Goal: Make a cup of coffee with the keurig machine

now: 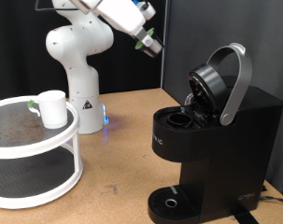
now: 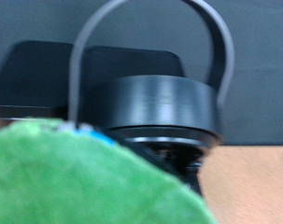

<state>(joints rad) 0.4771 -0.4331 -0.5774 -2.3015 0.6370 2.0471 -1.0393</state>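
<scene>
I am hanging my claw (image 1: 148,40) near the top centre of the exterior view, up and to the left of the keurig machine (image 1: 211,140), whose lid is standing tilted open at the right of the frame. My own green finger pad is filling the lower left of my wrist view, but I cannot tell whether my fingers are apart or closed. The cup (image 1: 53,108) is sitting on the round white stand (image 1: 62,182) at the left edge, well apart from the machine.

bench (image 1: 122,140): light brown wooden top. directly on it: boxy matte black keurig machine (image 1: 211,154) with raised hinged lid, toward the exterior view's right; round white two-tier stand (image 1: 34,173) at the left; white robot arm base (image 1: 83,117) behind, between them.
</scene>
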